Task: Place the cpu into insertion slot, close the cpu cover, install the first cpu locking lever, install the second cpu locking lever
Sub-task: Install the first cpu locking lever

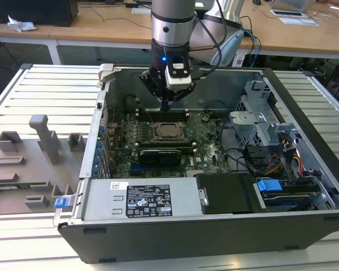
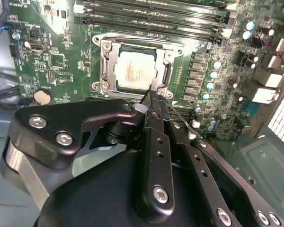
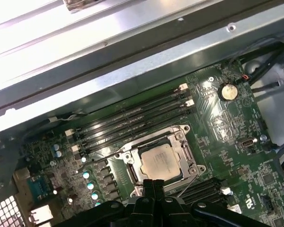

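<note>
Close under the wrist, your gripper [image 2: 150, 98] has its fingers pressed together on nothing, tip in the air above the insertion slot [image 2: 102, 85] beside a thin wire lever [image 2: 179, 113], probably to push it. Beyond, the cpu [image 2: 134, 71] lies seated beneath the cpu cover [image 2: 110, 61], with memory slots [image 2: 151, 21] behind.

A robotics lab: open computer case [image 1: 214, 234] on slatted metal bench [image 1: 51, 90], desks [image 1: 90, 25] behind.

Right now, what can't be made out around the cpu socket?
Cover corner beside the gripper: hidden under its tips in both wrist views.
Lever: its end runs behind the gripper, second wrist view.
Latching around the cpu: too small, exterior view.
</note>
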`<state>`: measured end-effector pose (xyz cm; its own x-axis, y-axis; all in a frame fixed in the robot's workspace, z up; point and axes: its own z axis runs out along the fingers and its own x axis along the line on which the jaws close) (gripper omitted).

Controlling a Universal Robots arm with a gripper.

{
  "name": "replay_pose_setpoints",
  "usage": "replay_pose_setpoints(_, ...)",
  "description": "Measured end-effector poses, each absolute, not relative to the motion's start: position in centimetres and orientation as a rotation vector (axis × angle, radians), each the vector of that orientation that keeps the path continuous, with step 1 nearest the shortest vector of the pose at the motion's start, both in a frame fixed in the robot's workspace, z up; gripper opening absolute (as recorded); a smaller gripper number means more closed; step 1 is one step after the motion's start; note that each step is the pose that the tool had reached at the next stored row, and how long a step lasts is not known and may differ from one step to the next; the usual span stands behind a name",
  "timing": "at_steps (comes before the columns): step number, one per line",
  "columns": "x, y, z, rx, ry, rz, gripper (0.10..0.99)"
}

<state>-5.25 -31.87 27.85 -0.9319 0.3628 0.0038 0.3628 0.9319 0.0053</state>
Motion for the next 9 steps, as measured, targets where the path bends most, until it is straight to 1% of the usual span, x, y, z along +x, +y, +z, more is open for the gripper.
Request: replay_pose_setpoints(9, -5.25, -31.87, 27.85, -0.402, -3.113, -0.009, 0.106)
